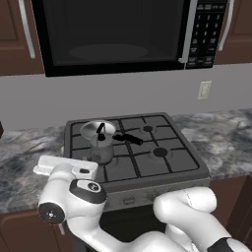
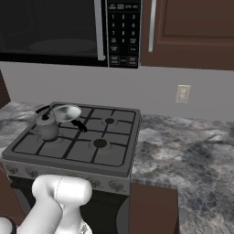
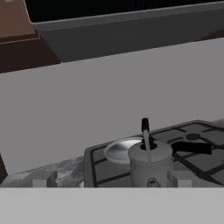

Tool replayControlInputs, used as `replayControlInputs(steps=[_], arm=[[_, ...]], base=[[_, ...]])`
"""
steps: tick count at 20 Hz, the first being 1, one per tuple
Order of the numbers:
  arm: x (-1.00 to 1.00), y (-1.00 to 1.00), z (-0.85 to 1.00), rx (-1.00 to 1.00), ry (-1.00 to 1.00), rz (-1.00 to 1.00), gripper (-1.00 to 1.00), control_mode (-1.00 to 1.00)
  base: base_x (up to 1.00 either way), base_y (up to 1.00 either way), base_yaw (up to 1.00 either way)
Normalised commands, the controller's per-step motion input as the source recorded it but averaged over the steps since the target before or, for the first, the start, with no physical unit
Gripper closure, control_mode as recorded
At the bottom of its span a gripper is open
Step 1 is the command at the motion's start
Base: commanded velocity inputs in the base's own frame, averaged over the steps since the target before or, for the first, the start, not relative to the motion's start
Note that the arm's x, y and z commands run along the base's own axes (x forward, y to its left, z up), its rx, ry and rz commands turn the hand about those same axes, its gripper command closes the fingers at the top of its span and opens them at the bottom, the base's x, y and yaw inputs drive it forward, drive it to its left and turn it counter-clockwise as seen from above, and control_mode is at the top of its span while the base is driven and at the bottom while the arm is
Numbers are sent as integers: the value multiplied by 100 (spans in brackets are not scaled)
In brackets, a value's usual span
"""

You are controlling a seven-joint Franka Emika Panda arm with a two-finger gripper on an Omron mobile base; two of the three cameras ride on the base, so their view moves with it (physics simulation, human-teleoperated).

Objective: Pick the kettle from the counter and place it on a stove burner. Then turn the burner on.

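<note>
Your gripper is spread wide, the two tips low in the hand view with a broad gap between them and nothing pinched. Look past that gap and there's the kettle, upright on the stove grate, clear of both tips and nearer the right one in the hand view. From the left base view, your hand hangs over the stove's front left corner, just short of the kettle. The kettle stands on the front left section of the grate, not on the counter. Right behind it, touching or nearly so, is the pan, its black handle pointing out toward the middle of the stove. The wide burner sits front right with its cap bare, well apart from the kettle; you can see that same burner plainly from the right base view. Marbled counter runs off on both sides of the stove, the microwave hangs overhead, and an outlet sits on the wall to the right.
</note>
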Motion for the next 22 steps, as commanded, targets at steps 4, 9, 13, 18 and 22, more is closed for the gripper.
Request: replayControlInputs(steps=[4,9,13,18,22], arm=[[-7,2,-16,-4,-4,0,-100,-100],[-6,0,-32,-7,-1,0,-100,-100],[-18,5,-33,-8,-1,0,-100,-100],[-27,6,-28,-7,-3,0,-100,-100],[-27,2,-34,-5,-5,0,-100,-100]], base=[[0,0,0],[0,0,0],[0,0,0],[0,0,0],[0,0,0]])
